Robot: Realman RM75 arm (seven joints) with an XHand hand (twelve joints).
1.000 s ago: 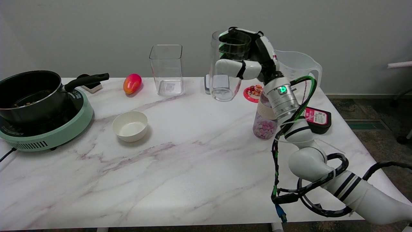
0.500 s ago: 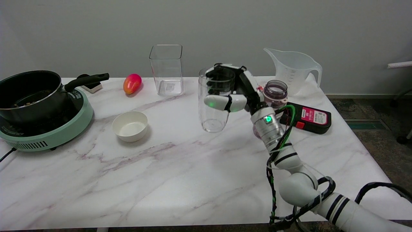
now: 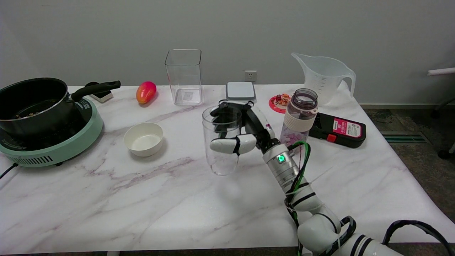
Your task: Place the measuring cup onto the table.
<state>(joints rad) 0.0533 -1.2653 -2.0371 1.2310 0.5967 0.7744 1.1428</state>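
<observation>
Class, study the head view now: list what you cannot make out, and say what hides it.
- Whether the measuring cup, held by the right hand, touches the table: its clear base gives no contact line.
- Pot contents: too dark.
- Bottle base: hidden behind the right arm.
- Black device label: too small.

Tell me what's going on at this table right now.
The robot's right hand grips a clear measuring cup upright around its upper part, over the middle of the marble table. Whether the cup's base touches the tabletop cannot be told. A bottle stands just to its right, a white bowl to its left, and a pot sits on a green cooker at the far left.
</observation>
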